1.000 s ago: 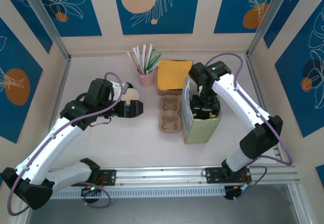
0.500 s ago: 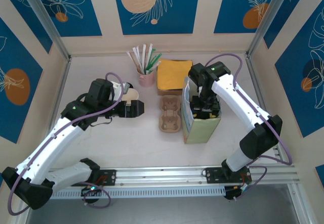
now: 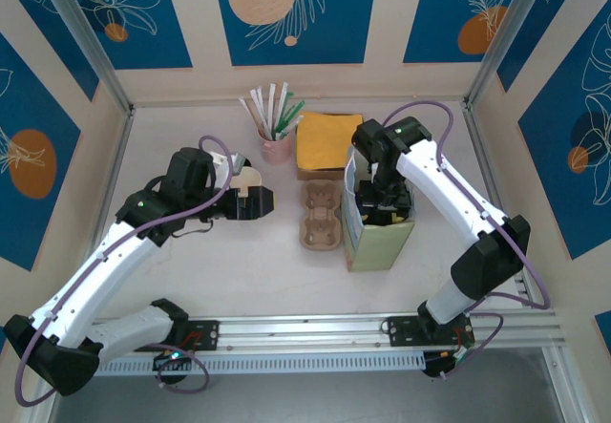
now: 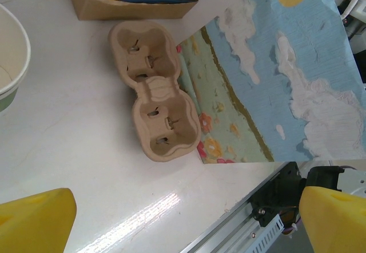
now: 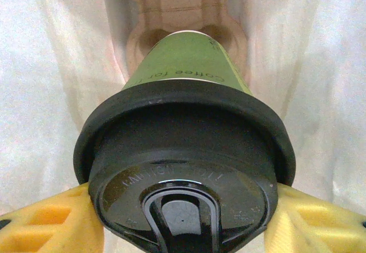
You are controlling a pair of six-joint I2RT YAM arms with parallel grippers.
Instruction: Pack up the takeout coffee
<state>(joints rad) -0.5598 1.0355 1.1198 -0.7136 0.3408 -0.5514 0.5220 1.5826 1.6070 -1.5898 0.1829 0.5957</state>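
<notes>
Gripping one takeout coffee (image 5: 186, 150) — right jaws, left jaws open, one tabletop carrier (image 4: 153, 87).

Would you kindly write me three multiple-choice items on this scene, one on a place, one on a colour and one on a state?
1. Where is the takeout coffee?
A. in the carrier on the table
B. inside the paper bag
C. beside the straws
2. What colour is its lid?
A. white
B. pink
C. black
3. How is the left gripper?
A. open, holding nothing
B. shut on the lidless cup
C. shut on a straw
Key: B, bag walls surround the cup; C, the lid shows black; A, its yellow fingers stand wide apart.
</notes>
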